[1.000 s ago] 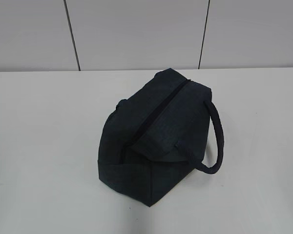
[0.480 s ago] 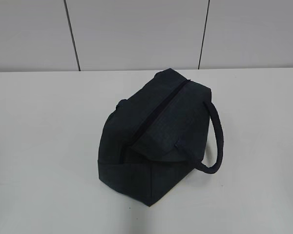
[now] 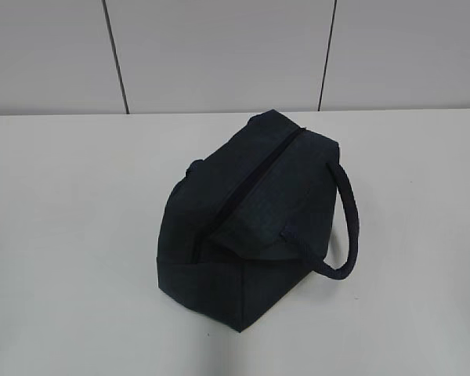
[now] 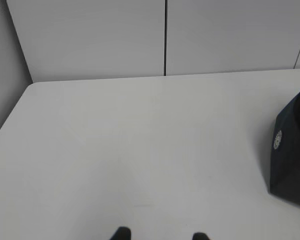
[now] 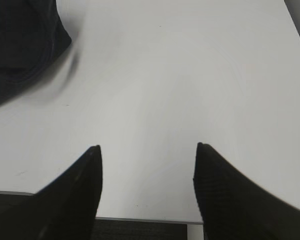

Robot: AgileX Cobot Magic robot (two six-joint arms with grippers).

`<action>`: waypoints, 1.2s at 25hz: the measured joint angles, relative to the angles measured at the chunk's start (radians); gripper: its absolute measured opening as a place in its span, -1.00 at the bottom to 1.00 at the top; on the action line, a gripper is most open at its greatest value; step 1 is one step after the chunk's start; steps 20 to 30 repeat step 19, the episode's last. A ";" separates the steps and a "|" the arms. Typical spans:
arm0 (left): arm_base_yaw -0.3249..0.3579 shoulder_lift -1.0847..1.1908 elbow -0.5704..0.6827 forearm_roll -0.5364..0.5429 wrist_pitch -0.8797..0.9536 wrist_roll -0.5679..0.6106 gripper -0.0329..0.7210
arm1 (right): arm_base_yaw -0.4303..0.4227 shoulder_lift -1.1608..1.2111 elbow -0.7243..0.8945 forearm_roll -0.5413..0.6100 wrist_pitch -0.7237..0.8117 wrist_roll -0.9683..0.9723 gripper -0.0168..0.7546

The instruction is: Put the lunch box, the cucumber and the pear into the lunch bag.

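We see the lunch bag [image 3: 247, 223] standing alone on the white table [image 3: 70, 235], dark navy, with its zip line running along the top from the far end toward the near end; the zip seems closed, though the dark fabric makes this hard to confirm. Its padded handle [image 3: 346, 227] makes a loop on the right side of the bag and reaches down toward the table. In the left wrist view, only the two dark tips of the left gripper [image 4: 160, 235] show at the bottom edge, set well apart with bare table between them and holding nothing. From these fingers [image 4: 122, 233], the bag lies ahead and far to the right, at the edge of the picture, well apart from them. On that side of the bag we notice a small round pale label [image 4: 278, 140], but its writing is too small for us to read. In the right wrist view, the right gripper [image 5: 147, 150] is spread wide with nothing between its black fingers [image 5: 75, 190]. The bag sits ahead and to the left of these fingers, not touching them.
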 joint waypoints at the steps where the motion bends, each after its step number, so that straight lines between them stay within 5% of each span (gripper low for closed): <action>1: 0.000 0.000 0.000 0.000 0.000 0.000 -0.28 | 0.000 0.000 0.000 0.000 0.000 0.000 0.23; 30: 0.000 0.000 0.000 0.000 0.000 0.000 -0.28 | 0.000 0.000 0.000 0.000 0.000 0.002 0.23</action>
